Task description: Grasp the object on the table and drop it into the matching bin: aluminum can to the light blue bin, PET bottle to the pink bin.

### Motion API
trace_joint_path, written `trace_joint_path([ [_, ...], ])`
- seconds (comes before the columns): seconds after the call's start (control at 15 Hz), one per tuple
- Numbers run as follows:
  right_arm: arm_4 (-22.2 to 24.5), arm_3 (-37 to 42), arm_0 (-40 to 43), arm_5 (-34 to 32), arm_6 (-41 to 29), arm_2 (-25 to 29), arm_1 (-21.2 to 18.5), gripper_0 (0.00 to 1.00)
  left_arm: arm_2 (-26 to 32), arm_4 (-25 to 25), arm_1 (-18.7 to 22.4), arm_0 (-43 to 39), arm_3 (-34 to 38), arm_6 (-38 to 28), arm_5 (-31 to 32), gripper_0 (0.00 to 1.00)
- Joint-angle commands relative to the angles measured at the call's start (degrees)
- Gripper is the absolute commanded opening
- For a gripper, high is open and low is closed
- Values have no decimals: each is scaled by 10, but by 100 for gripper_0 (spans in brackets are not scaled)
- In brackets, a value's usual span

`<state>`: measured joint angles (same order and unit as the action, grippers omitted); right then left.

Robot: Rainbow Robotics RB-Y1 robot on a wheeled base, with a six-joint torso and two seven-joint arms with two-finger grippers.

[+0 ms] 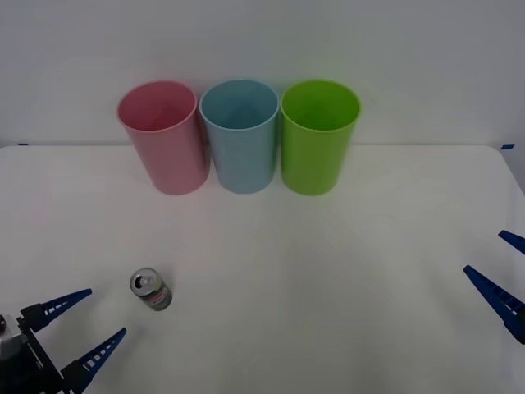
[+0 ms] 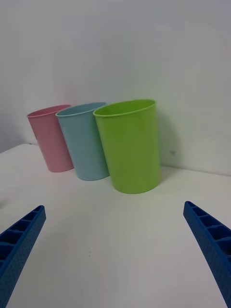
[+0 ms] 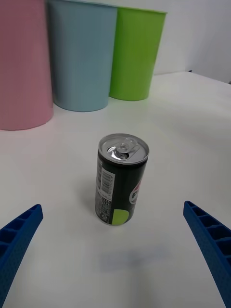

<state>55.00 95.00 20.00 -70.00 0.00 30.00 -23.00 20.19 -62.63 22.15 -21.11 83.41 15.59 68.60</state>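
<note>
Aluminum can (image 1: 150,289) stands upright just beyond the spread left claw (image 1: 84,322)

A plain pale wall (image 1: 262,41) fills the back from 10 to 2 o'clock, bare and evenly lit, greyish white with no seams visible. Below it a wide white tabletop (image 1: 328,279) spreads toward 6 o'clock, its far edge meeting the wall in a straight line. Small dark blue marks sit at that edge, one at 9 o'clock (image 1: 20,144) and one at 3 o'clock (image 1: 508,147). The tabletop's far corner at 3 o'clock is rounded. Light is soft and diffuse; shadows on the tabletop are faint.
</note>
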Motion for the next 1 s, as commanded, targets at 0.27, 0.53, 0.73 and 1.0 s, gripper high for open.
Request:
trace_joint_path([
  [0.27,0,0,0,0,0,0,0,100,-22,0,-19,46,-56,58,-2,100],
  [0.53,0,0,0,0,0,0,0,100,-14,-30,-59,63,-63,83,-5,100],
  [0.73,0,0,0,0,0,0,0,100,-11,-50,-69,75,-63,88,-15,100],
  [1.0,0,0,0,0,0,0,0,100,-13,-71,-71,97,-77,91,-29,100],
])
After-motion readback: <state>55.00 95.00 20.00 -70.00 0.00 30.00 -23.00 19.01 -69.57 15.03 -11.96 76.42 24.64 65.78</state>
